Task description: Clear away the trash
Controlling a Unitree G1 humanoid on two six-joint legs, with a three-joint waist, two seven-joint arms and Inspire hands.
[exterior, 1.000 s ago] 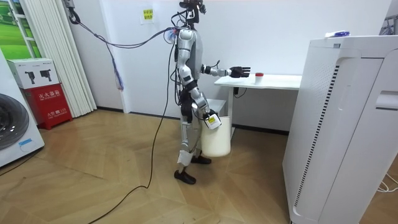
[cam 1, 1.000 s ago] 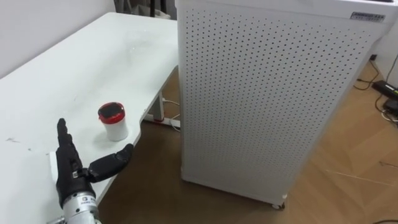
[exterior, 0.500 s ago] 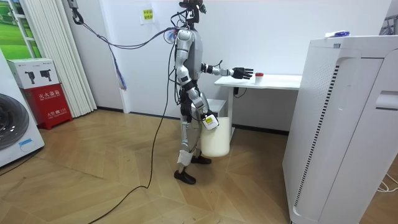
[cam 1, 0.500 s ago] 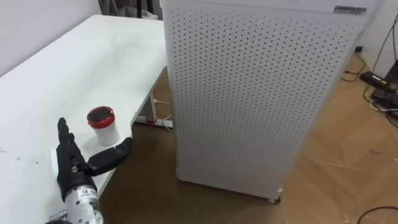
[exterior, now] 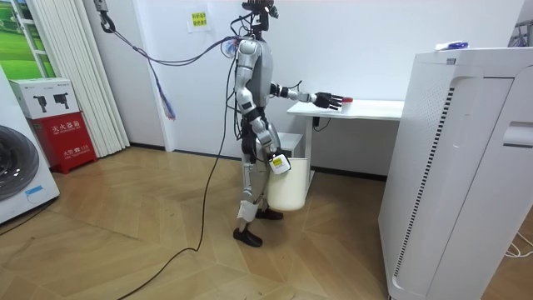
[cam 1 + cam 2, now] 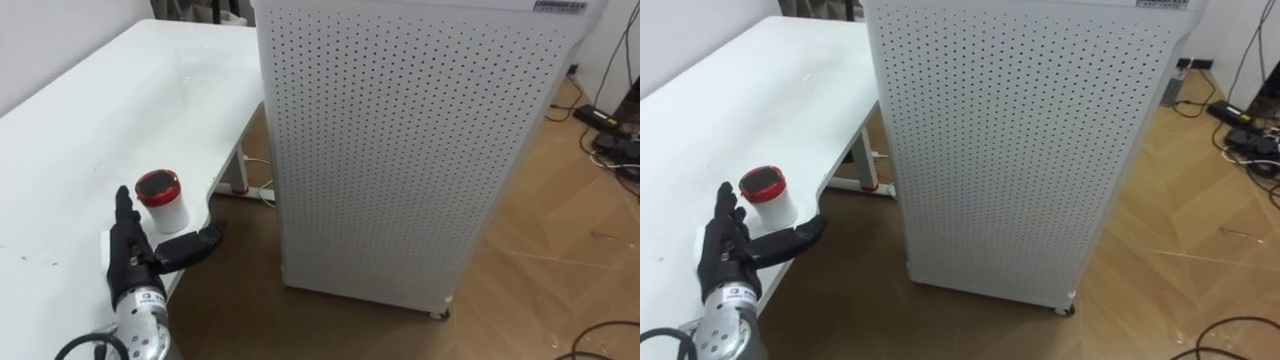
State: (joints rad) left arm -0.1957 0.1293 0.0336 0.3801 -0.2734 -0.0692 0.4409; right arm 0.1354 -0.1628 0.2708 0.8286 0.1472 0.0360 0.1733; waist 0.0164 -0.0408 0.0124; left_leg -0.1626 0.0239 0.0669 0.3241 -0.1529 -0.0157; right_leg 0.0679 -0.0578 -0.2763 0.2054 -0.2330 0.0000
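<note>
The left hand [image 6: 130, 264] lies open over the white table's [image 6: 90, 120] near edge, fingers straight, thumb spread. At its 1 o'clock stands the red-lidded white cup [image 6: 163, 200], just beside the fingers and ungripped. At 3 o'clock, on the floor, is a perforated white cabinet [image 6: 400, 150]. The right hand [image 5: 277, 161] hangs by a white bin [image 5: 289, 190]; I cannot tell its grip.

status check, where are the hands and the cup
Left robot hand open, beside red-lidded cup at table edge. Cup not gripped. Right robot hand low by white bin. Nothing in the way.
</note>
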